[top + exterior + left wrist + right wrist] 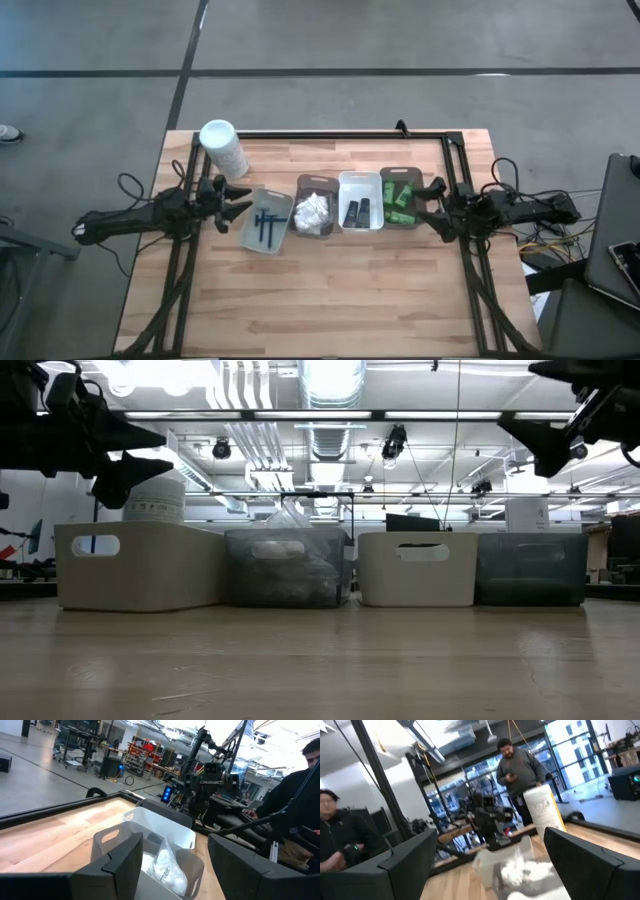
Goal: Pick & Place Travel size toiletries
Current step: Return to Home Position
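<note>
Dark razors (267, 225), white packets (314, 212), black tubes (358, 212) and green bottles (401, 196) fill trays (360, 175); left gripper (244, 200) at nine o'clock, right gripper (429, 196) at three, left part open, right wide, both empty.

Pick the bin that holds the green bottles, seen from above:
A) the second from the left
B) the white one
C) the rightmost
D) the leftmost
C: in the high view the green bottles lie in the rightmost bin.
</note>
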### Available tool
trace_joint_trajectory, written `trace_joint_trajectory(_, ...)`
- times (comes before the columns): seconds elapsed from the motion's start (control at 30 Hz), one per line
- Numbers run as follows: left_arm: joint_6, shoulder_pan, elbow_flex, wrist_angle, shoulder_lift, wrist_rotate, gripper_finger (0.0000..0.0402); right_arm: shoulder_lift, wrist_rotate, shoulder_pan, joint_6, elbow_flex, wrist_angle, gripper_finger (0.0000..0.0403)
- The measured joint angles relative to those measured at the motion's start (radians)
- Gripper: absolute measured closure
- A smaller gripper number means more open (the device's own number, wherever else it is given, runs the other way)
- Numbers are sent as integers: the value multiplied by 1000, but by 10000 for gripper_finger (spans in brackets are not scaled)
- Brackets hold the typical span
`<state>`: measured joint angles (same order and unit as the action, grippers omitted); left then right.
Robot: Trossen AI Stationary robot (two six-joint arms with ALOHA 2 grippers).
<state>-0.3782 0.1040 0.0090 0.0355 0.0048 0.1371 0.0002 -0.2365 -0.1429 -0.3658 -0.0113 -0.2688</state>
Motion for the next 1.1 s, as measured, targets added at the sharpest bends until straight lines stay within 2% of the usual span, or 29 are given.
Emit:
trace_joint_trajectory(0.27,0,0,-1,1,4,2,174,0,0,-1,0,2,96,39)
trace_joint_trajectory(0.97,-1,-21,-2,6,-3,4,174,28,-1,-1,0,1,109,39)
trace_joint_trajectory(1.1,-153,-38,-3,23,-3,-10,174,28,-1,-1,0,1,109,39)
